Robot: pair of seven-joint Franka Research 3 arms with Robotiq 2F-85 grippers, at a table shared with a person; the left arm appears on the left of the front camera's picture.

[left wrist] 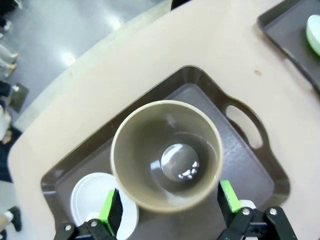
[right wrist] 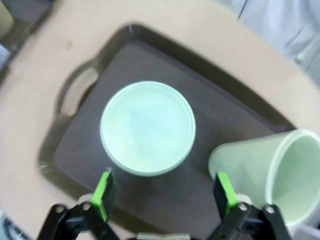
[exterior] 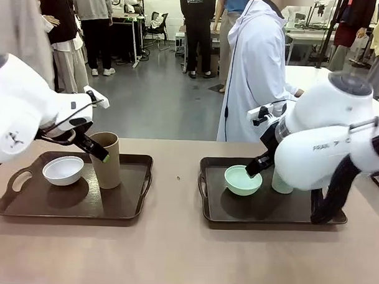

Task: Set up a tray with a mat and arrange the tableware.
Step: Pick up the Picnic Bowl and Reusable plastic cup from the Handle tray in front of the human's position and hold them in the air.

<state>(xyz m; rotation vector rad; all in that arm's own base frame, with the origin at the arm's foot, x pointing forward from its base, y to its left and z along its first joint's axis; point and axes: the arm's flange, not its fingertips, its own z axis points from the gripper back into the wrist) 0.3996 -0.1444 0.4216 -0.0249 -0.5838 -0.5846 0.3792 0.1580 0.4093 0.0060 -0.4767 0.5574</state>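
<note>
Front view: the left tool (exterior: 93,148) stands open against the 9 o'clock flank of the tall tan-brown cup (exterior: 106,159). This cup stands upright on the left tray (exterior: 144,178). The small white bowl (exterior: 63,170) sits near it, at the cup's 9 o'clock. Over the right tray (exterior: 204,180), the right tool (exterior: 257,165) hangs open at the 3 o'clock edge of the small mint-green bowl (exterior: 242,180). The tall mint-green cup (exterior: 279,184) stands just beside the bowl, largely behind the arm.

Left wrist view: the camera looks down the tan-brown cup's mouth, so the cup's long axis runs along the fingers. The green pads (left wrist: 111,210) flank the cup at 8 and 4 o'clock. Whether they touch it cannot be told.

Right wrist view: the mint-green bowl lies at 12 o'clock, ahead of the spread pads and apart from them. The mint-green cup stands at 3 o'clock, outside the tool's span.

Assessment: the left arm is nearer the tan-brown cup and is placed to close across its width. The right arm would probably need to come down before closing on the bowl.
</note>
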